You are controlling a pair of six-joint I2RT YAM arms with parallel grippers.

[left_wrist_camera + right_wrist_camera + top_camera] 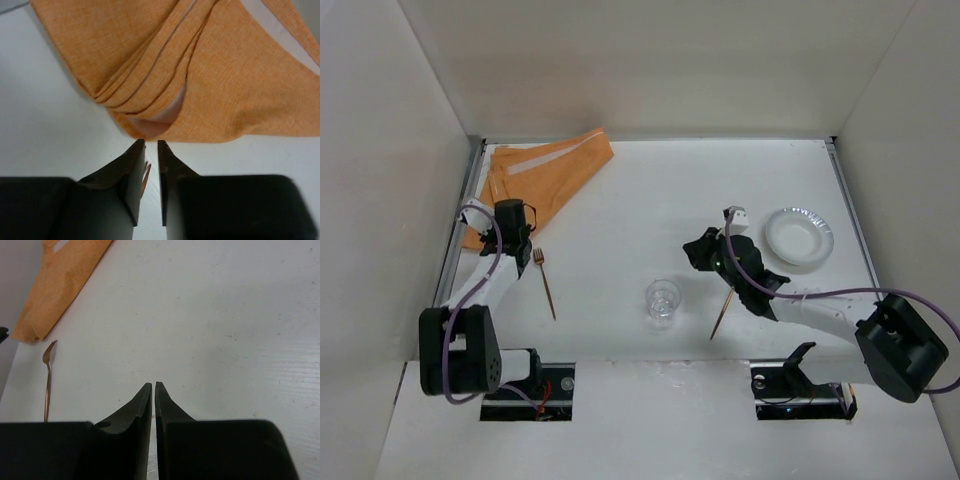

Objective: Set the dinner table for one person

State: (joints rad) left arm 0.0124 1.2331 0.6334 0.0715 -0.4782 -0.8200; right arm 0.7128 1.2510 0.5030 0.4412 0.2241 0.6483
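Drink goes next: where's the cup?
Top view: the clear cup stands centrally on the dinner table, between the fork at left and the copper utensil at right.

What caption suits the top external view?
Mid-setup: orange placemat bunched in the far-left corner, left gripper at its edge, fork alongside, clear cup central, white dish at right.

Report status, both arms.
Left fingers a slit apart near fork, grip unclear. Right fingers shut, empty. Placemat crumpled far left, dinner table unset. Cup mid-table.

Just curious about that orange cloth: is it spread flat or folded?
Folded, not spread: the orange cloth shows stacked pleats in the left wrist view.
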